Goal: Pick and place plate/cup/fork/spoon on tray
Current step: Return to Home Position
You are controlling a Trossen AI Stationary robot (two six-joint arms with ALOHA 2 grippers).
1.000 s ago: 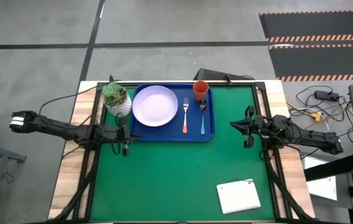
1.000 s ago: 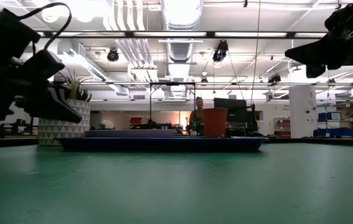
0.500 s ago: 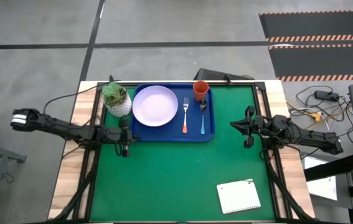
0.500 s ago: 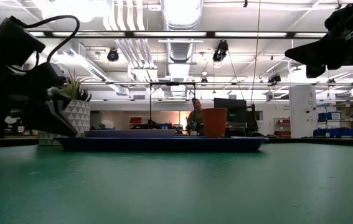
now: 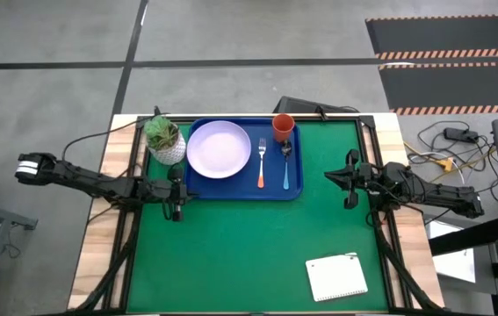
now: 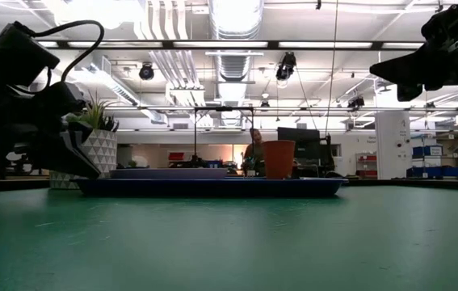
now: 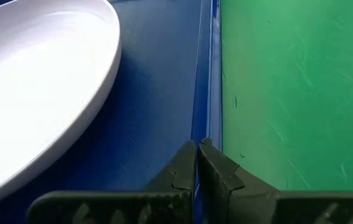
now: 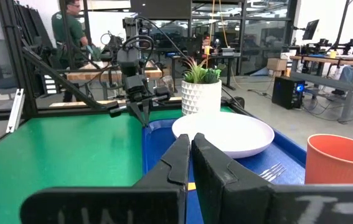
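Observation:
The blue tray [image 5: 231, 188] lies at the far middle of the green table. On it are the lavender plate [image 5: 219, 149], the orange-handled fork [image 5: 262, 163], the blue-handled spoon [image 5: 285, 155] and the orange-red cup [image 5: 283, 127], which stands upright. My left gripper [image 5: 178, 193] is shut and empty at the tray's near left corner, with its fingertips [image 7: 198, 149] over the near rim [image 7: 204, 93]. My right gripper [image 5: 329, 175] is shut and empty, raised to the right of the tray, and points at it [image 8: 188, 144]. My left gripper's shut fingertips stand right over the tray's near rim [image 7: 205, 127] at its left corner, pointing along the rim toward the table's right. I cannot tell whether they touch it.
A white pot with a green plant [image 5: 164, 139] stands just left of the tray, beside my left arm. A white spiral notepad [image 5: 336, 277] lies at the near right. The green mat [image 5: 249, 254] spreads between the tray and the near edge. A person [image 8: 70, 28] is beyond the table.
My left gripper has gone down a little toward the tray's near left corner, then kept still. It stays shut. Nothing on the tray has moved.

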